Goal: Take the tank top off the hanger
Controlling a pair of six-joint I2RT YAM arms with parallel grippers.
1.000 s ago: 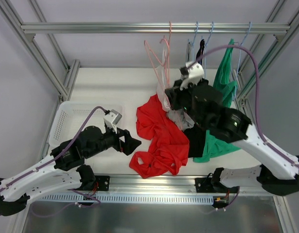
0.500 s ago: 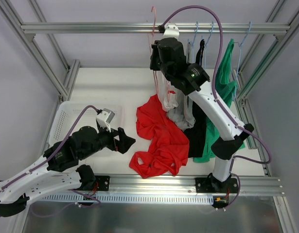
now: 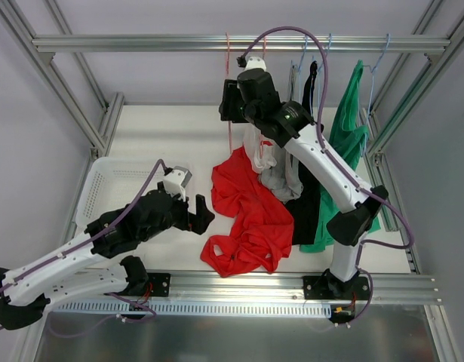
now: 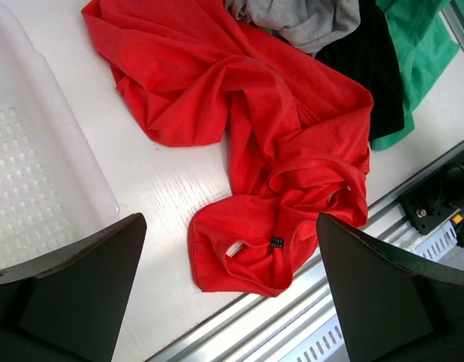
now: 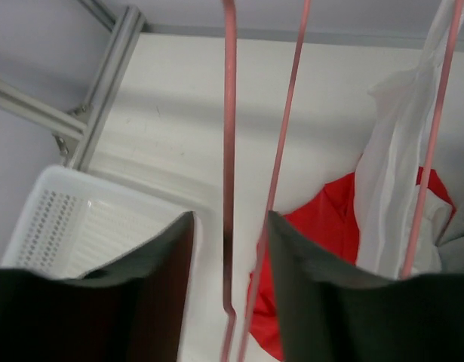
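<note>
Right wrist only: pink hanger [image 5: 228, 113] inside released right hand [image 5: 228, 226]; left hand [image 4: 230, 226] spread wide.

Bright, even light falls from above, so the white table [image 3: 164, 136] shows only soft, faint shadows beside the red cloth [image 4: 292, 151]. The left wrist view is sharp on that cloth, but its left fingers [image 4: 81, 294] are dark and featureless. In the right wrist view the pink hanger [image 5: 228, 151] and the right fingers [image 5: 141, 302] are blurred.
</note>
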